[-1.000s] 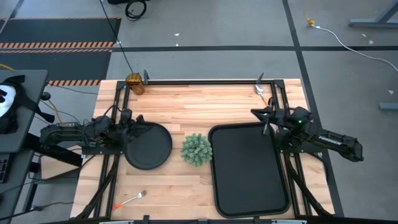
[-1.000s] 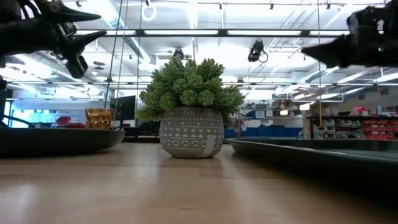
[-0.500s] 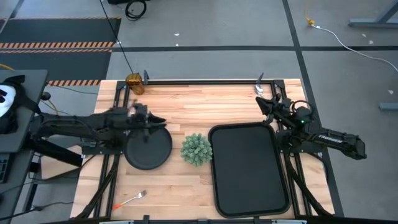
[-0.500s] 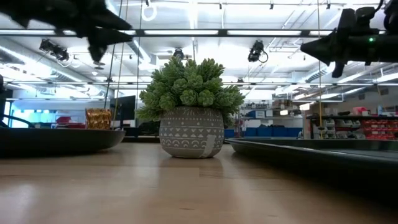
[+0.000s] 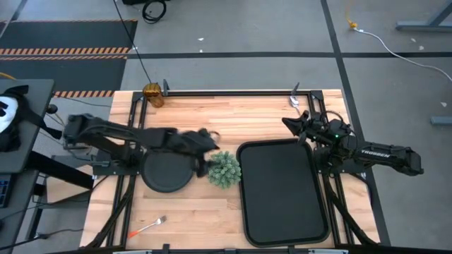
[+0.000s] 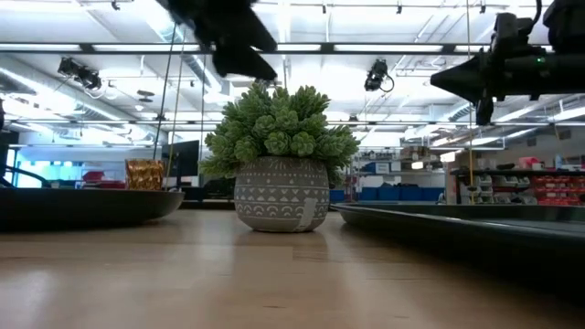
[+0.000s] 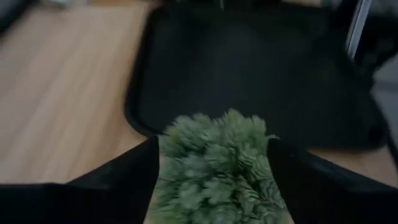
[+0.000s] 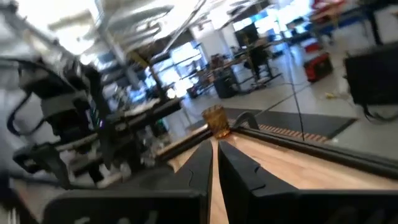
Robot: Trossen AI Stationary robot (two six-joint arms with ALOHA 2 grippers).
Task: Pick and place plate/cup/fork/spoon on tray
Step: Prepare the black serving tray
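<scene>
Worktop (image 5: 212,113) of pale wood planks, visible grain. Tray (image 5: 282,190): large matte black rectangle, rounded corners, raised rim, lying right of centre. Plate (image 5: 166,171): round, flat, matte black, low rim, left of centre, partly under the left arm. Between plate and tray stands a fuzzy green plant (image 5: 223,169) in a grey patterned pot (image 6: 281,193), close beside the tray's left rim. Cup (image 5: 152,94): small, translucent amber-gold, faceted look, at the far left corner of the worktop, well apart from the rest. A fork (image 5: 150,225) with an orange handle lies near the front edge, left side; a spoon (image 5: 294,101) at the far right corner. Left arm reaches across above the plate, left gripper (image 5: 207,140) raised just over the plant, jaws spread wide with the foliage showing between them in the wrist view. Right gripper (image 5: 288,124) hovers at the tray's far right corner, pointing left, jaws nearly pressed together, holding nothing.
</scene>
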